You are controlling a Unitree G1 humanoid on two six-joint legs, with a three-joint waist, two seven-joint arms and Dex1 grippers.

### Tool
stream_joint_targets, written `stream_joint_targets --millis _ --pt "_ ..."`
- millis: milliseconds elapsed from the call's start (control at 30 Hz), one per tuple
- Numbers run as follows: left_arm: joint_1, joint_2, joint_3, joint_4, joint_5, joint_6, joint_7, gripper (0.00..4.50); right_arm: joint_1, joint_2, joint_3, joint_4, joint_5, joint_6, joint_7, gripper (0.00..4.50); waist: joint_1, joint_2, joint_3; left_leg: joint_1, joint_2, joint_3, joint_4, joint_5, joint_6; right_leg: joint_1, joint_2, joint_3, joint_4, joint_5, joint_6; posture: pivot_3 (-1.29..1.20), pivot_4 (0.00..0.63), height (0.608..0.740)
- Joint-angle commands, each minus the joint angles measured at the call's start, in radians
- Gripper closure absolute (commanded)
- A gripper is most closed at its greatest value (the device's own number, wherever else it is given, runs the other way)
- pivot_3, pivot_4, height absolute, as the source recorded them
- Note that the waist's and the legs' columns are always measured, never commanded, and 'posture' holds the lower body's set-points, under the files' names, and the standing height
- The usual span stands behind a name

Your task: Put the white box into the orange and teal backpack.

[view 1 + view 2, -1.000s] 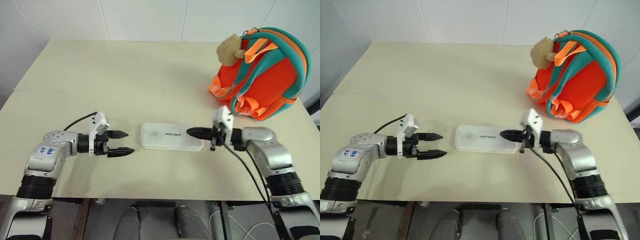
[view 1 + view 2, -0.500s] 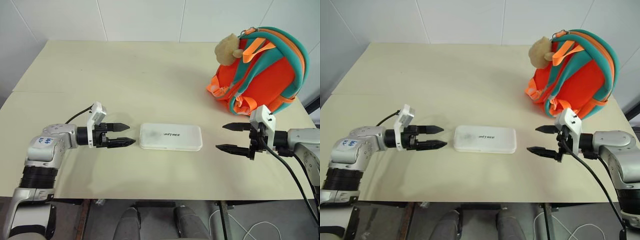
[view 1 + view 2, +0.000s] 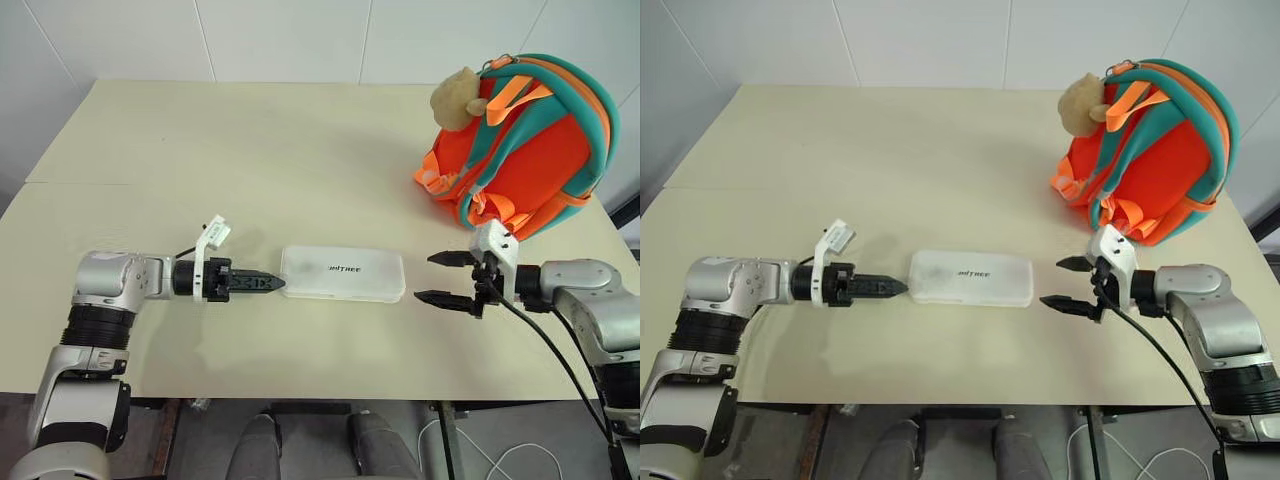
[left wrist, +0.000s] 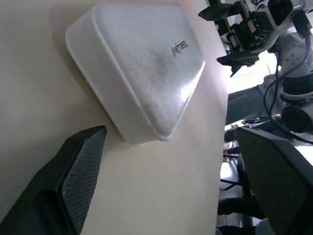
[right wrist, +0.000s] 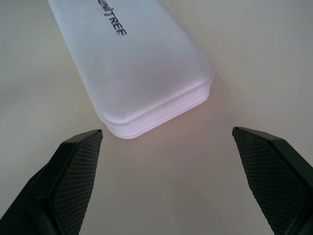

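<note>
White tiled wall behind, pale bench (image 3: 300, 150) below, with the white box (image 3: 342, 274) lying flat set back from the front edge and touched by nothing. Right hand (image 3: 442, 278), a second ago narrowed on the box's right end, now spread wide and drawn back just clear of that end. Left hand (image 3: 268, 284) brought in from the side to the box's left end, rolled so the two fingers stack edge-on in the head views; wide apart in its wrist view, straddling the near corner. Orange and teal backpack (image 3: 525, 150) upright at the far right, well apart from the box. Probably a switch to a two-handed pickup from both ends; box not yet lifted, nothing gripped.
</note>
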Motion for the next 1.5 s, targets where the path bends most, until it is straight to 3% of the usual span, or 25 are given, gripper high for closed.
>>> stream_joint_targets --millis 33,367,467,833,1500 --pt "-0.035 -0.015 0.002 0.004 -0.018 0.051 0.022 0.0 -0.018 0.017 0.034 -0.019 -0.013 0.0 0.001 0.01 0.0 0.0 0.0 0.0 0.0 0.0 0.0 0.0 0.0 0.0 0.0 0.0 0.0 0.0 0.0 0.0 0.15 0.74" --pt "-0.031 -0.042 -0.008 -0.004 -0.019 0.067 0.045 0.0 -0.03 0.08 0.062 -0.002 -0.015 0.004 -0.006 0.01 -0.001 0.0 0.0 0.0 0.0 0.0 0.0 0.0 0.0 0.0 0.0 0.0 0.001 0.0 0.0 0.0 0.15 0.74" --pt "-0.04 -0.068 0.018 0.043 0.044 0.003 0.149 0.0 -0.036 0.087 0.061 0.0 -0.021 -0.004 -0.007 0.01 0.003 0.0 0.0 0.0 0.0 0.0 0.001 0.0 0.0 0.001 0.0 0.0 0.0 0.0 0.0 0.0 0.15 0.74" --pt "-0.049 0.029 0.005 -0.029 0.001 0.084 0.135 0.0 -0.027 0.07 0.046 0.015 -0.029 -0.023 0.0 0.01 -0.004 0.0 0.0 0.001 -0.001 -0.001 0.004 0.0 0.0 0.003 0.0 0.0 0.0 0.002 0.002 0.0 0.15 0.74" --pt "-0.085 -0.16 0.095 0.15 -0.065 0.291 0.208 0.0 -0.073 0.126 0.077 0.037 -0.033 -0.044 0.008 0.01 0.001 0.0 0.0 0.001 -0.002 -0.002 0.005 0.0 0.0 0.005 -0.001 -0.001 -0.001 0.001 0.003 0.0 0.15 0.74"
